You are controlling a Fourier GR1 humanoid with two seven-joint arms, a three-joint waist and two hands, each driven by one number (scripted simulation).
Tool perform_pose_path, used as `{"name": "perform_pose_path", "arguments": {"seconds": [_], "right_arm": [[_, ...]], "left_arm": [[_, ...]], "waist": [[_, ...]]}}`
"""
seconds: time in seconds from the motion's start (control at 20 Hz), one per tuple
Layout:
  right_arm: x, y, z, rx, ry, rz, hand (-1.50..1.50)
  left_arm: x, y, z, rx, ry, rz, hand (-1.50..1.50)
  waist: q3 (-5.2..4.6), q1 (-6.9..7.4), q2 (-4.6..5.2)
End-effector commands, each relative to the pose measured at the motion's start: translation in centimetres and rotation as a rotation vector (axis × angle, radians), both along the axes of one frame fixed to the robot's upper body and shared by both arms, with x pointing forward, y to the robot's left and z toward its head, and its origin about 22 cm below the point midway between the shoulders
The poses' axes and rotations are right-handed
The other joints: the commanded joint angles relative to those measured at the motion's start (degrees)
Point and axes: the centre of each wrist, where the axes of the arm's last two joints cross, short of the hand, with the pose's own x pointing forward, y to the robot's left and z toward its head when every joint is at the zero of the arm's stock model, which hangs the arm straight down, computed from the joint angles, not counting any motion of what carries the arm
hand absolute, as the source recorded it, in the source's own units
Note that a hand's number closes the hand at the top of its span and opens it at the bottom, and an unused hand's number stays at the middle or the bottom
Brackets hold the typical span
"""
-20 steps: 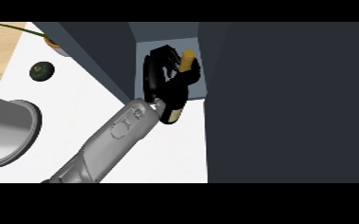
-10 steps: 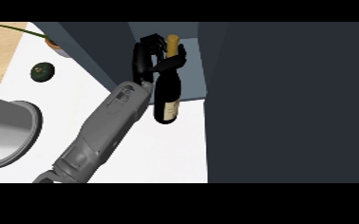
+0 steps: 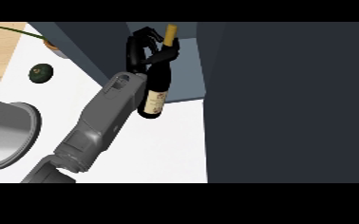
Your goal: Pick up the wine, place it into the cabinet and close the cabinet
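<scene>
— What do your fingers (image 3: 144, 45) have hold of?

— They are curled round the neck of the wine bottle (image 3: 155, 92), up near its pale gold cap. The thumb crosses the neck from the left side, and the other fingers wrap it from the left. This is my left hand (image 3: 140, 52); the grey forearm runs down from it to the lower left edge of the view.

— Where is the bottle, then?

— It hangs from my hand, tilted a little, cap toward the top of the view and base toward me. Its dark body with the cream label shows just to the right of my wrist. The upper half lies over the grey-blue floor of the open cabinet (image 3: 184, 83); the base reaches out over the white worktop (image 3: 161, 147). Whether the base touches anything, I cannot tell.

— And round about?

— A big dark panel (image 3: 280, 104), which looks like the cabinet door, fills the right side of the view, just beside the bottle. To the left, well apart from my hand, a dark green avocado (image 3: 41, 72) sits on the worktop, and the rim of a steel sink (image 3: 29, 133) curves in at the left edge.
</scene>
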Motion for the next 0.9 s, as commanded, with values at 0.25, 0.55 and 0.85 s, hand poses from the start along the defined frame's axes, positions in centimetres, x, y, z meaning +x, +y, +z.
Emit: {"name": "perform_pose_path", "arguments": {"seconds": [0.25,0.55,0.85], "right_arm": [[0.1,-0.4,-0.3,0.005,0.004,-0.014,-1.5],[0.3,0.3,0.1,0.015,-0.007,-0.004,-1.5],[0.4,-0.8,0.2,-0.009,-0.01,0.0,-1.5]], "left_arm": [[0.7,1.2,-0.7,0.098,0.031,0.038,-1.5],[0.5,1.3,-1.5,0.094,0.06,0.057,-1.5],[1.0,2.2,-0.8,0.094,0.029,0.097,-1.5]], "waist": [[0.08,-0.15,0.1],[-0.02,0.07,0.38],[0.03,0.05,0.25]]}}
